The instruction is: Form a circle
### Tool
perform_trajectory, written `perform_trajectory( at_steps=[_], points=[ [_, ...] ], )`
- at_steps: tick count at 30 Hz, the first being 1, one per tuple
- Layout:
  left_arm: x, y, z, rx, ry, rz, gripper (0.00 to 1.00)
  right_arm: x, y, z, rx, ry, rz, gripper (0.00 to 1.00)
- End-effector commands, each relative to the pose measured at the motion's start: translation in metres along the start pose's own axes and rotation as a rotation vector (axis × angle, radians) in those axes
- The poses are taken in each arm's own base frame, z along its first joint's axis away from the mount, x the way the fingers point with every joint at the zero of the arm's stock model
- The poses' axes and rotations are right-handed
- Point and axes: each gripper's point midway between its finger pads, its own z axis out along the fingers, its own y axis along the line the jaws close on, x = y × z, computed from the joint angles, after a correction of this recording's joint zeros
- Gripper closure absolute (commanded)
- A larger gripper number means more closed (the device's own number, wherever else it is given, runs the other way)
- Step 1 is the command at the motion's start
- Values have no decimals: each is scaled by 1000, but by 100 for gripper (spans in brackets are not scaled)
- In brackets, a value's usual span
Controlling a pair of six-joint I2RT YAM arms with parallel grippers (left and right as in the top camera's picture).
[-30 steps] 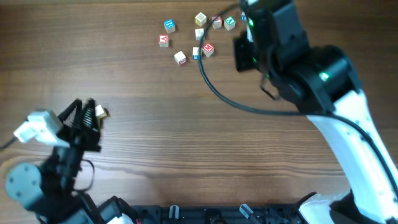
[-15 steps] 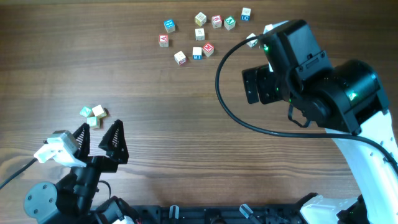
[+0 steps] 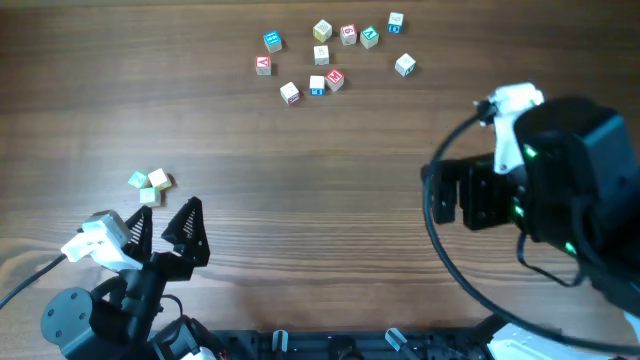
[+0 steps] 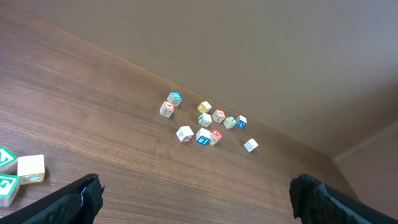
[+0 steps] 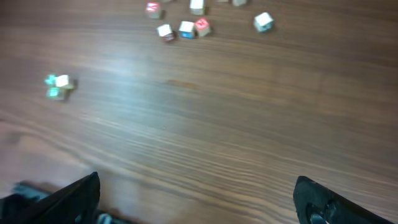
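The left gripper stands with its 2 fingers spread wide and nothing between them; the left wrist view shows only bare table in the gap. The right gripper is likewise spread and empty.

Change noted: 1 second ago the left gripper sat over the spot where the cluster now lies, its fingers closer together. It has since drawn back towards the robot and opened. The right gripper, then up at the far scatter, has retreated to the near right of the brown wooden table.

Location of the task's item: the cluster of 3 small pale wooden letter cubes, green showing on at least 1 face, lies just ahead of the left gripper's left finger, clear of it. The 3 cubes sit close together, apparently touching, in a tight knot rather than an arc. From the right gripper they lie far off to its left.

The loose scatter of 11 similar letter cubes with red, blue, green and yellow faces lies well ahead of both grippers, far from the cluster.

Assessment: a placement appears just completed. No ring exists yet; 3 cubes make only a start. Further cubes must likely be fetched from the scatter, and the knot opened into a curve.
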Motion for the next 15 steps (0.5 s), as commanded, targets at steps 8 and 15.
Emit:
perform_trajectory(
  at_steps=[8, 15],
  points=[
    [1, 1, 1, -2, 3, -1, 0, -8, 12, -17, -91, -86, -17, 0],
    [1, 1, 1, -2, 3, 0, 0, -24, 19, -27, -129, -176, -44, 0]
  ],
)
